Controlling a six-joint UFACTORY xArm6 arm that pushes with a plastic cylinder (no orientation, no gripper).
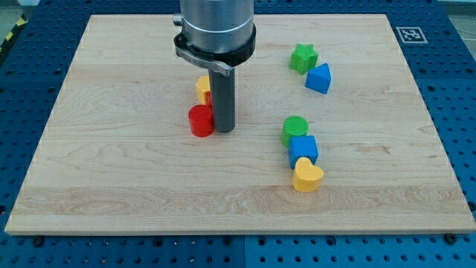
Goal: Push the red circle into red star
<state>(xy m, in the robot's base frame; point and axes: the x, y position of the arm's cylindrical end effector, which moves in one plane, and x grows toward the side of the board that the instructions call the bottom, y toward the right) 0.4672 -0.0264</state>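
Right now the red circle (200,120) is sitting left of centre on the wooden surface (111,149), with my tip (224,129) touching its right side. A yellow block (203,88) is standing just behind them, and a sliver of red beside it (perhaps the red star, mostly hidden by the rod) is showing. Farther right, the green star (303,58), blue triangle (319,79), green circle (295,129), blue cube (303,150) and yellow heart (306,176) are lying well clear. No gripper is fitted, so open or closed does not apply.

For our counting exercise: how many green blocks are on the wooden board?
2. A green star lies near the view's top right, beside the blue block; a green circle sits lower, touching the blue cube. The rod could hide others.
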